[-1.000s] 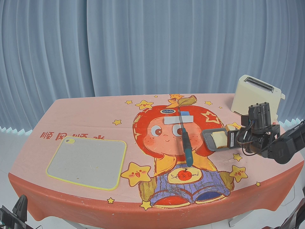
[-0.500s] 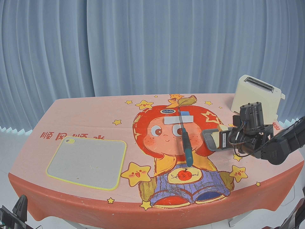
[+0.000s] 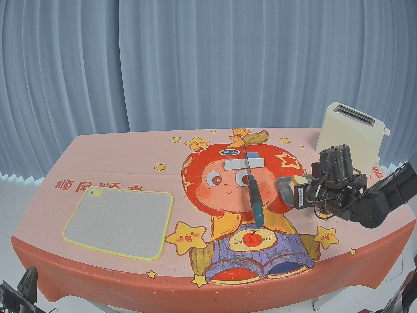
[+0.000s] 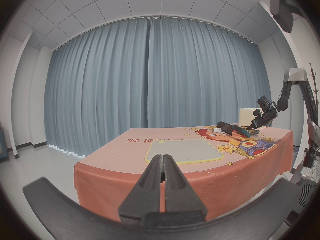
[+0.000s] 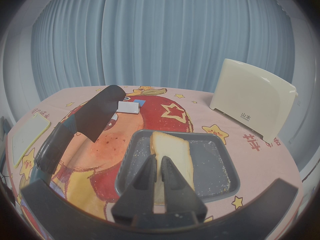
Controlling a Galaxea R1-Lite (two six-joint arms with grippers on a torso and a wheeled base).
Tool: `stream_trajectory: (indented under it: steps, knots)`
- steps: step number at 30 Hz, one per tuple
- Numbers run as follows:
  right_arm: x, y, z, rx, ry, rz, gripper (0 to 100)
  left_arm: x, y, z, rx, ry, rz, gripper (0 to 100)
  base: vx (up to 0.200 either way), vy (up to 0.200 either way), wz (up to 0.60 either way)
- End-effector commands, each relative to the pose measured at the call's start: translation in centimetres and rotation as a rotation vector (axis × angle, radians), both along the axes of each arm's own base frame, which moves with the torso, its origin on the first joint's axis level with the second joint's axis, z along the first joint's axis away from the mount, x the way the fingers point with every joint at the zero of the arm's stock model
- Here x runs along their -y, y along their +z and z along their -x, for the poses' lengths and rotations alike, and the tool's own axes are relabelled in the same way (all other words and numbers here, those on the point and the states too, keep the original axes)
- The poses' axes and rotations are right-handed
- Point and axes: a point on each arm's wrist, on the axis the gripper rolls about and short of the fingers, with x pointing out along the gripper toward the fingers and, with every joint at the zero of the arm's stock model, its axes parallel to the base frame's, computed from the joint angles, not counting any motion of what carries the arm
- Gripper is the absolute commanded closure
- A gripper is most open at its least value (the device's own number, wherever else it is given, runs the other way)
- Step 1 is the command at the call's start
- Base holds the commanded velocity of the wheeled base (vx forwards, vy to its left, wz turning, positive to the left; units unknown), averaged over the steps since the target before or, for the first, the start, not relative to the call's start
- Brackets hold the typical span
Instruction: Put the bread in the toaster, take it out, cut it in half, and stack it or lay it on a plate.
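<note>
The toaster (image 5: 253, 97) is showing smooth, glossy plastic. The tablecloth (image 3: 130, 161) is looking like matt cloth, the tray (image 5: 213, 170) dull and speckled.

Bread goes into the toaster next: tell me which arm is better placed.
Right. The right gripper is shut on the bread over the grey tray, with the toaster close by on that side. The left gripper hangs beyond the near left corner of the table, far from both.
</note>
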Motion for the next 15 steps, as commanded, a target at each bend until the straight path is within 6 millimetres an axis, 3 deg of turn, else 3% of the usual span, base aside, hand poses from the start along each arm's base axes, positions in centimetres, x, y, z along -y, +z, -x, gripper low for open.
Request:
stream_trajectory:
  steps: [1, 6, 7, 15]
  knots:
    - [0.02, -0.16, -0.06, -0.004, -0.002, 0.002, 100, 0.00, -0.54, -0.01, -0.002, 0.000, 0.000, 100, 0.000, 0.000, 0.00]
    - [-0.05, -0.21, 0.01, -0.007, 0.001, 0.004, 100, 0.00, -0.54, -0.01, -0.002, 0.000, 0.000, 100, 0.000, 0.000, 0.00]
    - [-0.07, -0.21, -0.03, -0.006, 0.001, 0.003, 0, 0.00, -0.52, -0.01, -0.001, 0.000, 0.000, 100, 0.000, 0.000, 0.00]
    - [-0.04, 0.40, 0.02, 0.013, -0.002, -0.012, 0, 0.00, -0.52, -0.01, -0.001, 0.000, 0.000, 100, 0.000, 0.000, 0.00]
